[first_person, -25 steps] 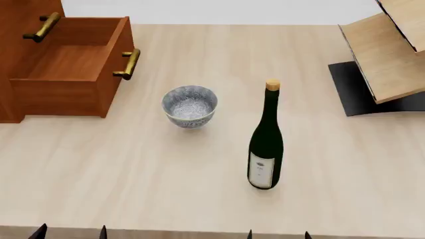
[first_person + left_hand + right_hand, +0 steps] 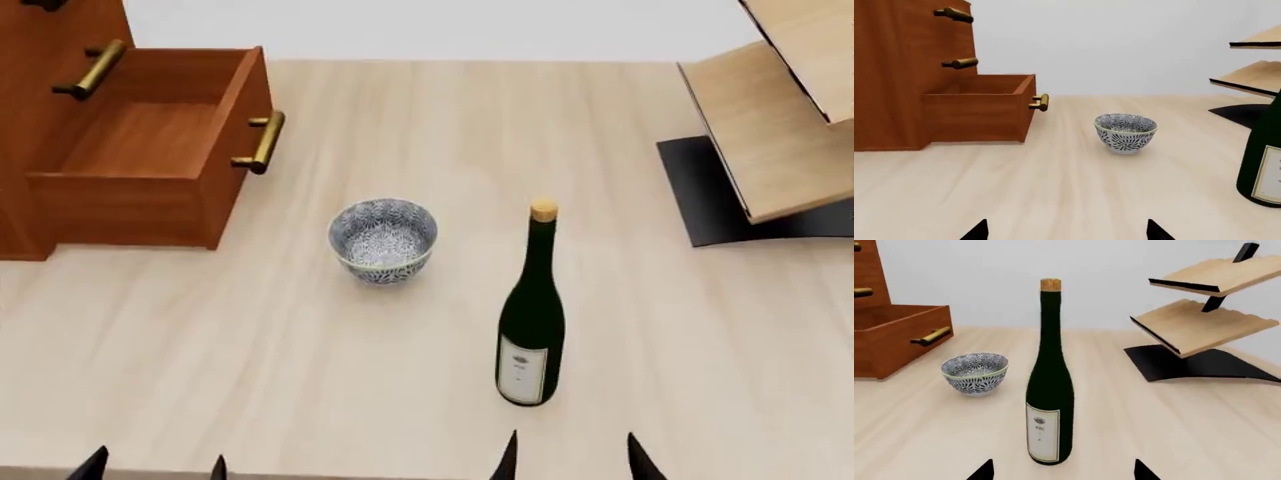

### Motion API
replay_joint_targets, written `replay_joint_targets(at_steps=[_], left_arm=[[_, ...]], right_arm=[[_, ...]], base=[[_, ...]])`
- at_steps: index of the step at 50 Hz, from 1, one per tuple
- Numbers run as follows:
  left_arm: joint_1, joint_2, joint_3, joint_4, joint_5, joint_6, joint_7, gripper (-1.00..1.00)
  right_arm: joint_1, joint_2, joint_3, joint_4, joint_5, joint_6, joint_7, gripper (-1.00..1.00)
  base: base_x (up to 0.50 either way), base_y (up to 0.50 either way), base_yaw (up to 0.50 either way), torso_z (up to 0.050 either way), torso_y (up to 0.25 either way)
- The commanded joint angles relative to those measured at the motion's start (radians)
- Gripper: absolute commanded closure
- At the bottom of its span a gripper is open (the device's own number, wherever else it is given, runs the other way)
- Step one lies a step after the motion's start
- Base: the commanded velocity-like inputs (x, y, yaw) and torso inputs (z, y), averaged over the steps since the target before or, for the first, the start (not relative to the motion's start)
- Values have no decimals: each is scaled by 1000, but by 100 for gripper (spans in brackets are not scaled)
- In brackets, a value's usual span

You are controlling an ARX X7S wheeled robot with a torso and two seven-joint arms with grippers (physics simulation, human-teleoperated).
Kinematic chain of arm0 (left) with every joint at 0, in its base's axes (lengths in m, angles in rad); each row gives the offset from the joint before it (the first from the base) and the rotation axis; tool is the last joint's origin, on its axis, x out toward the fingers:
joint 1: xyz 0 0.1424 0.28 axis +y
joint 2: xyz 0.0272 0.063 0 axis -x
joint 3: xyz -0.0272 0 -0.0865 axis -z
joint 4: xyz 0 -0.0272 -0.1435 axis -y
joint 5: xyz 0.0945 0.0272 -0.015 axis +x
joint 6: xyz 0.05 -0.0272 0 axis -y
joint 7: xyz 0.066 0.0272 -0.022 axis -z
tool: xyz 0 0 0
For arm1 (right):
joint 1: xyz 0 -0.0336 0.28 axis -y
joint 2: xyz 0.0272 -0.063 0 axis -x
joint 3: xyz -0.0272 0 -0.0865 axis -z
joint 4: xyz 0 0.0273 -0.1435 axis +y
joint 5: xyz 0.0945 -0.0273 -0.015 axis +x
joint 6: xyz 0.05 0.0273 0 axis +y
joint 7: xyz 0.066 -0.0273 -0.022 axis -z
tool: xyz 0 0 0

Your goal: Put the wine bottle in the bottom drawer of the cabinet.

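Observation:
The dark green wine bottle (image 2: pixel 533 318) (image 2: pixel 1049 385) stands upright on the pale table, cork on top, white label facing me. The reddish-brown cabinet (image 2: pixel 54 100) (image 2: pixel 901 75) sits at the far left, its bottom drawer (image 2: pixel 147 150) (image 2: pixel 977 107) pulled out and empty inside. My right gripper (image 2: pixel 570 458) (image 2: pixel 1062 471) is open at the near edge, just short of the bottle, which stands centred ahead of the gap between its fingertips. My left gripper (image 2: pixel 154 465) (image 2: pixel 1066 231) is open at the near left edge with nothing between its tips.
A blue-patterned bowl (image 2: pixel 383 239) (image 2: pixel 1125 132) (image 2: pixel 975 373) stands between the drawer and the bottle. A pale wood rack on a black base (image 2: pixel 774 130) (image 2: pixel 1201 315) rises at the far right. Brass handles (image 2: pixel 91 68) stick out from the upper drawer fronts.
The head view has shifted: everything on the table sits lower in the picture, and the right gripper's tips show further into view near the bottle. No object has moved on the table.

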Motion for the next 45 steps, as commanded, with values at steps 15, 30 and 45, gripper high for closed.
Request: replay_joint_targets(at_steps=[15,30,45], left_arm=[[-1,-34,31,-11,-18,34,-63,-100],[-1,-43,40,-26,-40,71,-88,-100],[1,-59,56,-16,-61,67,-107,-100]], right_arm=[[21,61,-50,-191,2,156,36,-100],[16,75,-108,-163,-19,109,48,-100],[21,83,-108,-145,10,100,52,-100]], base=[[0,0,0,50,0],[19,193,0,30,0],[80,500,0,0,0]])
